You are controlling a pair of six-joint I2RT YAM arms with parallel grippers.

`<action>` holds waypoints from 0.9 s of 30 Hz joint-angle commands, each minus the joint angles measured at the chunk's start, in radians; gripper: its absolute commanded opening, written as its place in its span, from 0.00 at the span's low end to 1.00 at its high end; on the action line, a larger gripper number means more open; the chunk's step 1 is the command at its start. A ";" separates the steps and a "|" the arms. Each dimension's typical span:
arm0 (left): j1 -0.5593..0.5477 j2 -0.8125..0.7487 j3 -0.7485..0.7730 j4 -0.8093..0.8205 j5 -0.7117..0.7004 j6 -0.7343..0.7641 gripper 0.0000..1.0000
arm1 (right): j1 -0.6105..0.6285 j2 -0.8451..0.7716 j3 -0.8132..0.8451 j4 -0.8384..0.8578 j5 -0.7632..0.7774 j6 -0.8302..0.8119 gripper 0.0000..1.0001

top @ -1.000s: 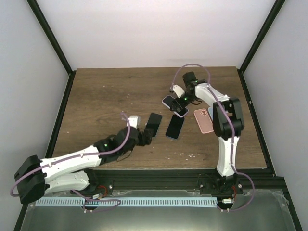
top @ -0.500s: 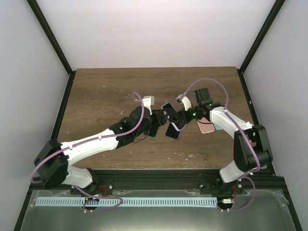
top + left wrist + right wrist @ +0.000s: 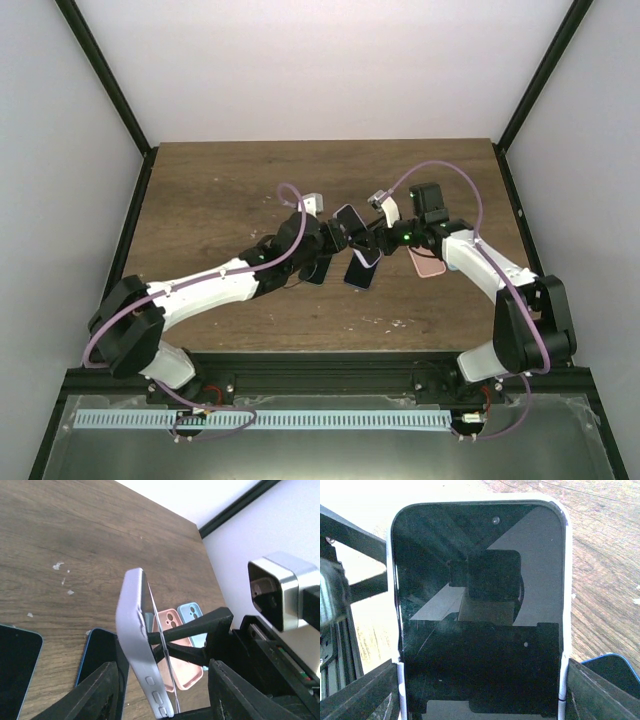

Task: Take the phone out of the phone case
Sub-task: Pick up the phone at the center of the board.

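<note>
right gripper (image 3: 374,238) pinches the lavender phone case (image 3: 136,645) by its long edges, phone (image 3: 480,630) seated inside, held above the table (image 3: 200,200). left gripper (image 3: 335,237) has just swung up to the case, fingers spread either side, so peeling looks to be next. whether it touches the case is unclear, and the case's lower end is cut off.

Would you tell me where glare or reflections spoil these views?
Right wrist: the phone screen carries dark reflections, and the upper-left background is blown out. Left wrist: the wall glares white; the phone case is sharp. Top external: evenly lit.
</note>
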 commanded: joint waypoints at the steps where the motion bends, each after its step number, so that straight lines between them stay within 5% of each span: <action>1: 0.002 0.026 0.025 0.062 0.058 -0.022 0.47 | 0.008 -0.030 0.011 0.060 -0.035 0.005 0.43; 13: 0.003 0.100 0.078 0.085 0.073 -0.036 0.29 | 0.008 -0.051 -0.001 0.076 -0.016 0.002 0.43; 27: 0.018 0.122 0.114 0.080 0.045 -0.019 0.22 | 0.011 -0.068 -0.009 0.083 0.004 -0.010 0.43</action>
